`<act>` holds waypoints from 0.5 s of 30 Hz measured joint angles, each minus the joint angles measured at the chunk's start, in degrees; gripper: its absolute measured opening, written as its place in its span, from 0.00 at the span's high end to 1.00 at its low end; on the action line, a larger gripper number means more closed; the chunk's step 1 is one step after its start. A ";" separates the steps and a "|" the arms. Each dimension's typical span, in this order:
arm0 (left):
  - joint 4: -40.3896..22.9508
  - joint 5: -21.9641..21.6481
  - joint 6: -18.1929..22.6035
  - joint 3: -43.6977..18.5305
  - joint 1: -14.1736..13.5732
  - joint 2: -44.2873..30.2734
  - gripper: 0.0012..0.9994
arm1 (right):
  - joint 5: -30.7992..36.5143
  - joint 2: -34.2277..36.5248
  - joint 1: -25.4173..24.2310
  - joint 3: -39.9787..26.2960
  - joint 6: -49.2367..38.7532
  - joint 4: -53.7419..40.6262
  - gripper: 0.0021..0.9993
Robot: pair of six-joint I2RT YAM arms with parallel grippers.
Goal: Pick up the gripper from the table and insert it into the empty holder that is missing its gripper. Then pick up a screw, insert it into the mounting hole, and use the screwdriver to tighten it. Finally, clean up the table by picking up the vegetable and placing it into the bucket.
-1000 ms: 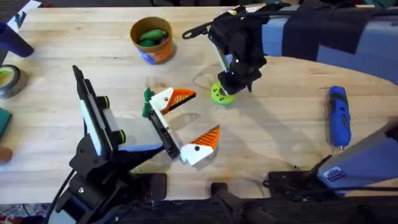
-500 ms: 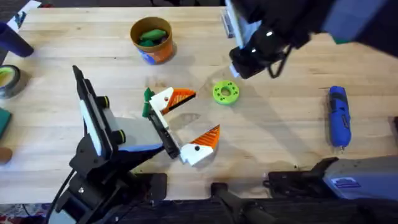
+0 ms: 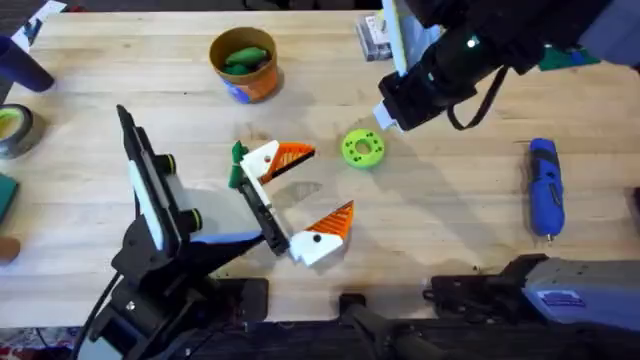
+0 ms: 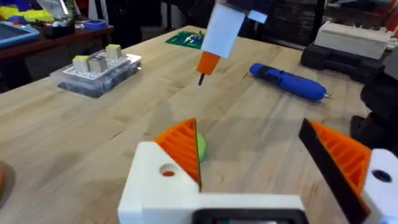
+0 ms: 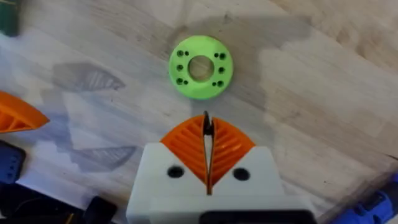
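Fingers of the left gripper stand spread wide near the table's middle. Each is a white block with an orange ribbed tip, so the loose piece seems already seated, though I cannot tell which block it is. A mounting hole shows on the block nearer the green disc. The blue screwdriver lies alone at the right, its long axis running 12 to 6 o'clock. Beyond the disc, at its 1 o'clock, hangs the right gripper, pads pressed together on a small dark screw that points straight down along the fingers. From that screw the holes lie between 7 and 9 o'clock, past the disc, and the right arm is the one to carry it there. A second ago this gripper sat down on the disc; now it is lifted off. Farthest, at 10 o'clock, the orange bucket already holds something green.
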State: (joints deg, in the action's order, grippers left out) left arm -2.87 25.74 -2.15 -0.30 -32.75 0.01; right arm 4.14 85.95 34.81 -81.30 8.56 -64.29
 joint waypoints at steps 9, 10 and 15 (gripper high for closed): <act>0.00 0.00 0.00 0.00 0.00 0.00 0.02 | -6.48 0.00 0.23 -1.37 0.00 0.31 1.00; 0.00 0.00 0.00 0.00 0.00 0.00 0.02 | -7.07 0.00 0.54 -2.11 -0.02 0.37 1.00; 0.00 0.00 0.00 0.00 0.00 0.00 0.02 | -6.68 0.00 5.49 -7.24 -1.78 2.06 1.00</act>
State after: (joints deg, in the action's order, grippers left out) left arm -2.87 25.74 -2.15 -0.30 -32.75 0.01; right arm -2.54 85.95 40.30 -88.54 6.78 -62.23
